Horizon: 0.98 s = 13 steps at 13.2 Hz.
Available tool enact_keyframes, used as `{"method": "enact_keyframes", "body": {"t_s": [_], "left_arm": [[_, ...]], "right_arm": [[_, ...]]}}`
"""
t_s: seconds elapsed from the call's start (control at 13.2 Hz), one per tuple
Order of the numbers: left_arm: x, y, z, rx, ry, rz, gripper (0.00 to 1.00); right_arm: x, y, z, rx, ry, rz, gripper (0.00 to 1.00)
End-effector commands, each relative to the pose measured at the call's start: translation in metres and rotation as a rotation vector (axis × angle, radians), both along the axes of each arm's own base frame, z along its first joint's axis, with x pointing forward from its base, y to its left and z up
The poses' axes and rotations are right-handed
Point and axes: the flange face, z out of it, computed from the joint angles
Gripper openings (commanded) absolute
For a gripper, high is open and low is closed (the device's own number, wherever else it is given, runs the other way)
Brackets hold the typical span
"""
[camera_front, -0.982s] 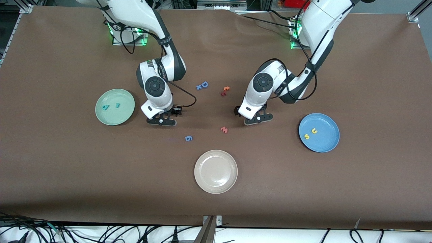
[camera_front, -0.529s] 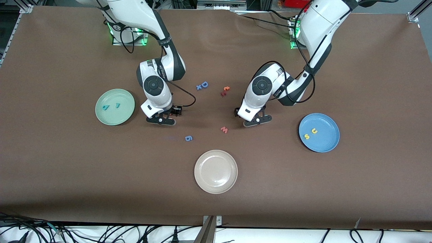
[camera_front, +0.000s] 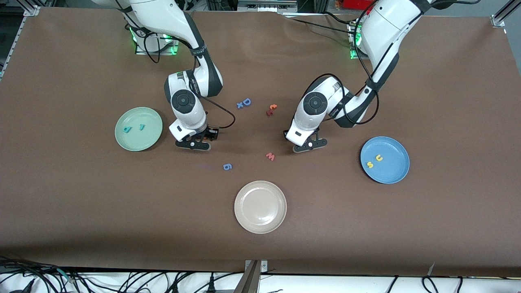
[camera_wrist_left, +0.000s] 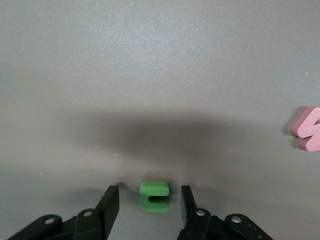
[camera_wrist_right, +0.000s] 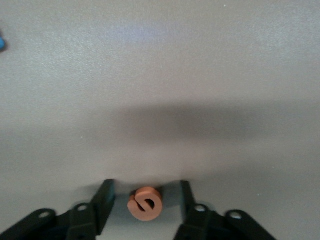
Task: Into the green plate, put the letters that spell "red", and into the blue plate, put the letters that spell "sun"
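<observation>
The left claw (camera_wrist_left: 150, 202) is down at the tabletop (camera_front: 366, 228), between the red "w" (camera_front: 270, 156) and the blue plate (camera_front: 397, 175). In its wrist view the green "n" (camera_wrist_left: 155, 195) lies flat on the tabletop between the two fingers (camera_wrist_left: 109, 202), with a gap showing on each side. The jaws are open around the letter and touch it on neither side. The red "w" also shows at the edge of that view.

The right claw (camera_wrist_right: 145, 200) is down at the tabletop too, just beside the green plate (camera_front: 122, 140) on the side toward the middle of the tabletop. The orange "e" (camera_wrist_right: 145, 203) lies between its fingers (camera_wrist_right: 104, 199), again with a gap on each side, so this claw is also open around its letter without gripping it.

The green plate holds the teal "d" (camera_front: 128, 130) and the teal "r" (camera_front: 141, 127), side by side. The blue plate holds the yellow "s" (camera_front: 370, 165) and the yellow "u" (camera_front: 379, 158), close together.

Between the two arms lie the blue capital "D" (camera_front: 246, 101) and the red and orange letter pair (camera_front: 271, 109). Nearer the front camera lies the blue "g"-like letter (camera_front: 227, 166), and nearer again the beige-white plate (camera_front: 244, 219).
</observation>
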Motion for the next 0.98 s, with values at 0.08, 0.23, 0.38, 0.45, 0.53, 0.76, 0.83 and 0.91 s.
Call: {"method": "enact_keyframes", "body": {"t_s": [0.08,0.23,0.38,0.45,0.53,0.76,0.83,0.91], "left_arm": [[0.003,-0.006,-0.004,0.001,-0.024,-0.001,0.5],[0.003,-0.006,-0.006,0.001,-0.022,-0.001,0.49],[0.003,-0.006,-0.006,0.001,-0.022,-0.001,0.42],[0.003,-0.006,-0.006,0.001,-0.022,-0.001,0.38],[0.002,-0.006,-0.006,0.0,-0.022,-0.001,0.3],[0.002,-0.006,-0.007,0.001,-0.021,-0.002,0.13],[0.002,-0.006,-0.007,0.001,-0.021,-0.002,0.12],[0.002,-0.006,-0.006,0.001,-0.021,-0.001,0.1]], "right_arm": [[-0.005,-0.001,0.001,0.016,0.0,0.005,0.09],[-0.005,-0.001,0.002,0.015,0.01,0.004,0.08],[-0.002,-0.001,0.013,0.018,0.044,0.001,0.06],[0.007,-0.012,0.028,0.02,0.063,-0.017,0.06],[0.021,-0.03,0.05,0.02,0.094,-0.008,0.06],[0.048,-0.092,0.094,0.012,0.183,-0.023,0.06],[0.053,-0.113,0.1,0.007,0.195,-0.023,0.06],[0.057,-0.139,0.104,0.003,0.209,-0.013,0.06]]}}
